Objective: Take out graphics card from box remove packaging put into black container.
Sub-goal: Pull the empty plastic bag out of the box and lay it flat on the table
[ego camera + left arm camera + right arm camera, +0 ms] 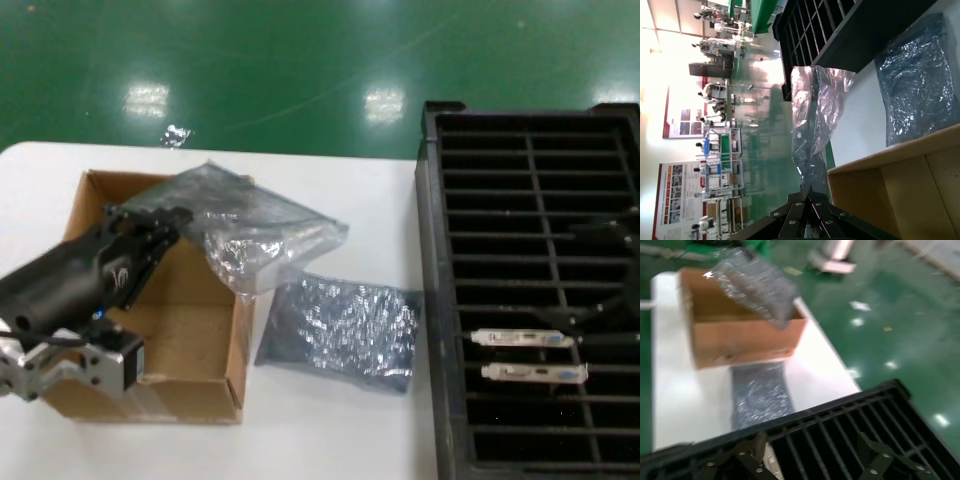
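The left gripper (pixel 165 232) is seen over the open brown box (pixel 222 340) at the near left of the table (pixel 350 420), its fingers closed on one edge of the silvery packaging (pixel 255 230), which is held raised above the box's far right corner and hangs out toward the right. Whether the graphics card is inside that bag cannot be told — nothing of a board or bracket is made out through the crinkled film. The right gripper (pixel 812 460) is held over the black container (pixel 540 300) at the right with its fingers spread apart and nothing between them. Two cards (pixel 525 355) are already seated in near slots of the container, and a darker blue-grey bag (pixel 345 330) lies flat on the table between box and container.

The chief risk is judged to be slippage: the bag is pinched only at its edge, so a heavy card inside could slide out of the open end or pull the slick film from the grip. The trailing bag could also be snagged on the box wall, and the box dragged along.
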{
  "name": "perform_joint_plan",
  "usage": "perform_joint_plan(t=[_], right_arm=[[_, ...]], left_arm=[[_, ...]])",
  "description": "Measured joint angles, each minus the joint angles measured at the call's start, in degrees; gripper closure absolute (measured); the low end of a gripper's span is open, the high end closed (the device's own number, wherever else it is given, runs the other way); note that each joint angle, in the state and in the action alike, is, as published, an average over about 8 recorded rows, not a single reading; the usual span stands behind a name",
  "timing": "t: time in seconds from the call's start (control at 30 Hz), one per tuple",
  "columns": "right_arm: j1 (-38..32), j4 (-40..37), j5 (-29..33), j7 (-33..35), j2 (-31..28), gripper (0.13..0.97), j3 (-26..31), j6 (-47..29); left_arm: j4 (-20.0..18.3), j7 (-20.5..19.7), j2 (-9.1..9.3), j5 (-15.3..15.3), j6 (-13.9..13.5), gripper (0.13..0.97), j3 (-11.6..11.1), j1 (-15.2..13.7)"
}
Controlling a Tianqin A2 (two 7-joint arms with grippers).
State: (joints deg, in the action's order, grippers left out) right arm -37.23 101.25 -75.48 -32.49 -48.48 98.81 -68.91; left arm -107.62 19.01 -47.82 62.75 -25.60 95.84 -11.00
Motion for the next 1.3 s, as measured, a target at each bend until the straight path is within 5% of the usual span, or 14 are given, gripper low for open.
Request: perform_joint_plan(t=[0.37, 0.7, 0.9, 1.13, 1.3], right_arm=[[22.4, 1.6, -5.6, -2.8, 4.2, 0.350, -18.7, 18.3], [30.0, -1.0, -16.9, 3.6, 5.4, 0.201, -29.2, 20.2], [32.3, -1.1, -20.7, 8.8, 4.8, 0.174, -32.4, 18.9], [33.2, -1.1, -21.8, 10.0, 4.2, 0.135, -32.8, 19.1], [33.2, -1.1, -21.9, 9.6, 3.8, 0.129, -32.3, 19.8]], left_arm=[[0.0, 0.0, 0.00, 0.0, 0.0, 0.959, 0.0, 0.0], [-0.5, -1.2, 1.69, -2.5, -1.1, 0.959, -0.2, -0.3], [-1.5, -3.3, 7.71, -10.2, -4.1, 0.959, 0.6, -1.9], [0.2, -5.7, 17.65, -18.8, -8.6, 0.959, 5.4, -4.2], [3.8, -4.5, 24.28, -25.8, -8.4, 0.959, 8.7, -4.4]])
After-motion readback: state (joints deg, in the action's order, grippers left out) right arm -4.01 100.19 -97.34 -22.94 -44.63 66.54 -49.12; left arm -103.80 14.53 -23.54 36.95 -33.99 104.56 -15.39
